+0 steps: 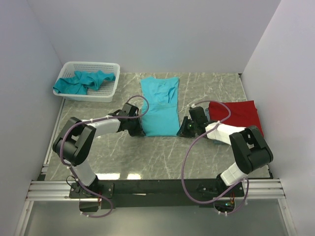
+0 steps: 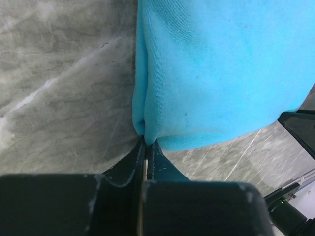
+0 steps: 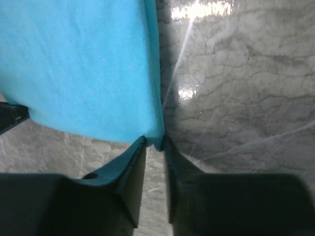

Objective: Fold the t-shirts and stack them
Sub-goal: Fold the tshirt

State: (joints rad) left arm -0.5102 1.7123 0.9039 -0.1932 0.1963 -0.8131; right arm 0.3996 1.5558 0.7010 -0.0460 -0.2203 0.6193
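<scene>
A teal t-shirt (image 1: 160,104) lies folded lengthwise into a long strip in the middle of the table. My left gripper (image 1: 140,129) is shut on its near left corner, seen pinched in the left wrist view (image 2: 146,139). My right gripper (image 1: 183,129) is closing on its near right corner, seen in the right wrist view (image 3: 155,142). A red t-shirt (image 1: 241,115) lies folded flat at the right, behind my right arm. More teal t-shirts (image 1: 83,81) lie crumpled in the white mesh basket (image 1: 112,87).
The basket stands at the back left of the marble table (image 1: 147,157). White walls close in the back and both sides. Purple cables loop over both arms.
</scene>
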